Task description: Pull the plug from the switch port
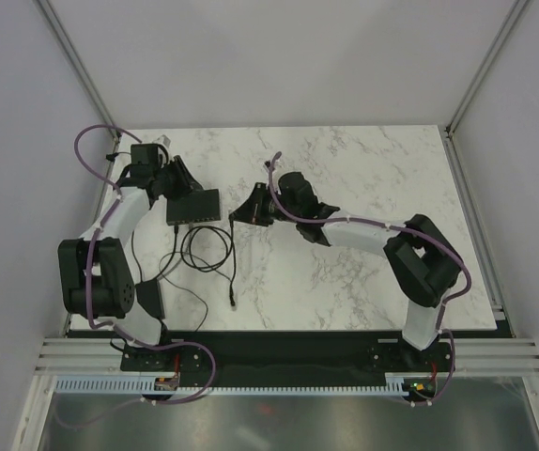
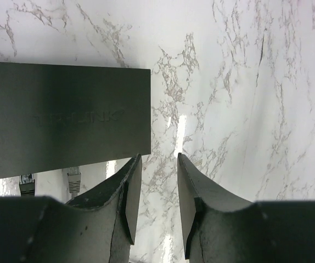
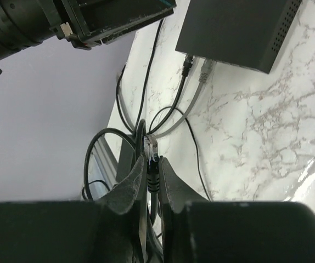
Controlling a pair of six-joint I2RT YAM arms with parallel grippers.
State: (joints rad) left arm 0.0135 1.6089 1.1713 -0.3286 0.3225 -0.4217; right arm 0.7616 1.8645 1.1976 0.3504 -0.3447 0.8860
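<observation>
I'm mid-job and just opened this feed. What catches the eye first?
The right gripper is shut on a black cable plug with a clear tip, held clear of the flat black switch box. One black cable and one grey cable sit in its ports. The left gripper stands open by the box's corner.

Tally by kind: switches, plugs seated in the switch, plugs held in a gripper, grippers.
Switch: 1
Plugs seated in it: 2, the black plug and the grey plug
Plugs held: 1, the held plug in the right gripper
Grippers: 2, counting the left gripper
Total: 6
</observation>
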